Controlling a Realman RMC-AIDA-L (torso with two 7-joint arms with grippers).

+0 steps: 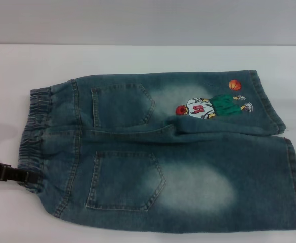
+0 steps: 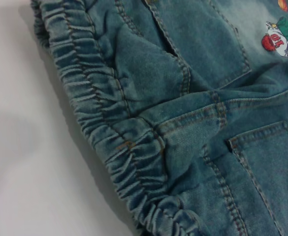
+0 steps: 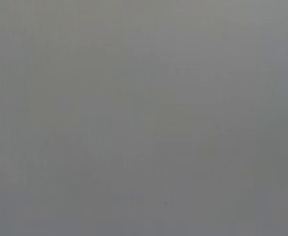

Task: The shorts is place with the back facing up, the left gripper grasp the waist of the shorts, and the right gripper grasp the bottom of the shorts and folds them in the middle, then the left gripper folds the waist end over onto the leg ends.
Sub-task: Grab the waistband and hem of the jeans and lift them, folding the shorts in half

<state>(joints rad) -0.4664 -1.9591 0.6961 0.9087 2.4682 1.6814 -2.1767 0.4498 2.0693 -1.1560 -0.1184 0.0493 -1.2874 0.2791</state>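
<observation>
The shorts [image 1: 163, 152] lie flat on the white table with the back up, both patch pockets showing. The ruffled waist [image 1: 34, 131] is at the left and the leg ends [image 1: 295, 177] at the right. A cartoon player print [image 1: 211, 106] and an orange ball [image 1: 235, 84] sit on the far leg. My left gripper [image 1: 29, 177] reaches in from the left edge, its black tip at the near corner of the waist. The left wrist view shows the waist [image 2: 99, 113] up close, with no fingers in it. The right gripper is out of view; its wrist view is plain grey.
The white table [image 1: 137, 58] runs around the shorts, with bare surface behind them and at the left. A grey wall [image 1: 148, 20] stands behind the table's far edge. The near leg's hem reaches the right border of the head view.
</observation>
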